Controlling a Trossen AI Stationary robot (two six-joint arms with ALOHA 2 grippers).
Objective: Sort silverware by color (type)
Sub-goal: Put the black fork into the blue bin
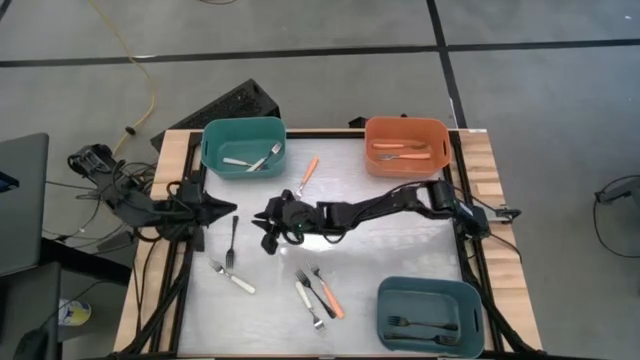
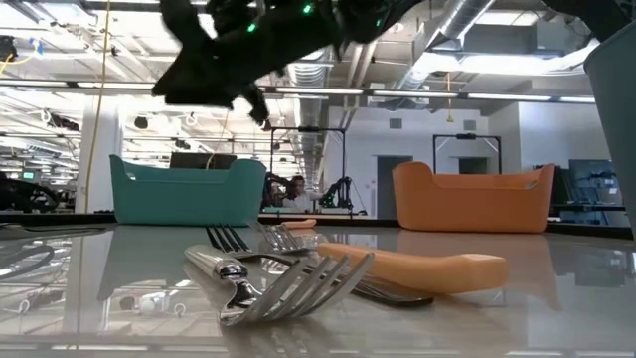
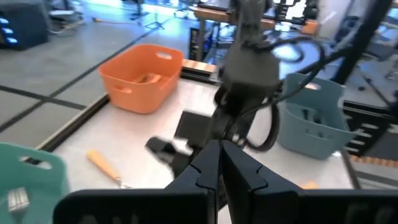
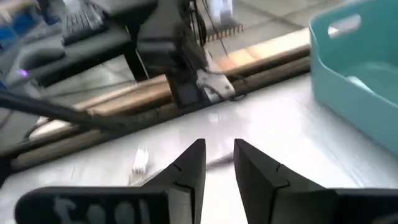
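Hovering mid-bench (image 1: 400, 250), right end effector (image 1: 268, 228) fingers slightly apart and empty near a black fork (image 1: 233, 243), left end effector (image 1: 222, 210) together at the left edge, loose forks (image 1: 318, 293) on the bench, others in teal bin (image 1: 243, 146), orange bin (image 1: 405, 146), blue-grey bin (image 1: 430, 314).

Glossy table (image 1: 400, 250) — shiny metal forks (image 2: 288, 283).

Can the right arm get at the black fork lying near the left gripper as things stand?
Probably yes. The right gripper hangs open and empty over mid-table, with bare tabletop between it and the black fork. The shut left gripper is parked close beside it, which could crowd the approach.
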